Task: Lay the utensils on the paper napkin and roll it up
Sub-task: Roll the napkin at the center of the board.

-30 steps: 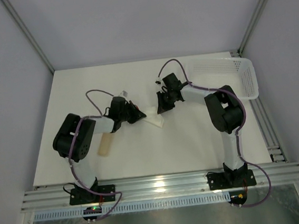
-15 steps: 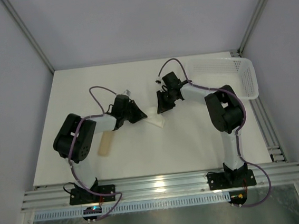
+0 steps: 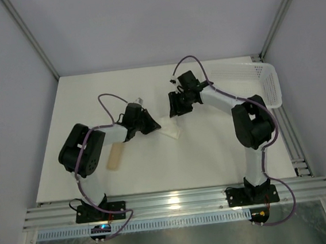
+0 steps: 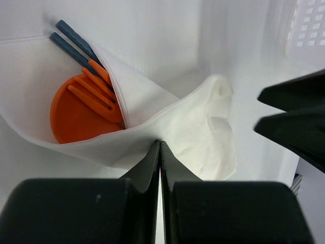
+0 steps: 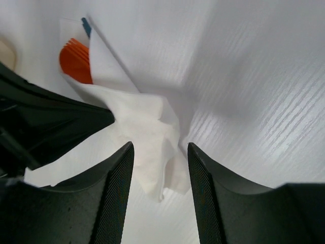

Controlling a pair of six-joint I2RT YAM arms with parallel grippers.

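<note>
Pinches the crinkled white paper napkin point(image 4: 195, 124), folded over a round orange plate and an orange fork point(image 4: 71, 119), in the left hand point(image 4: 160, 146); holds the right hand point(image 5: 158, 147) spread above.

Left arm point(image 3: 84, 150) and right arm point(image 3: 250, 124): black joint housings, white link sections. Purple cables point(image 3: 193, 60) loop behind each tool. Left tool point(image 4: 160, 145): matte black, wedge-shaped tips. Right tool point(image 5: 158, 150): black, curved, finely ridged fingers point(image 5: 117, 193). Small white fitting point(image 3: 138, 100) behind each tool, possibly a connector; view too coarse to confirm.
</note>
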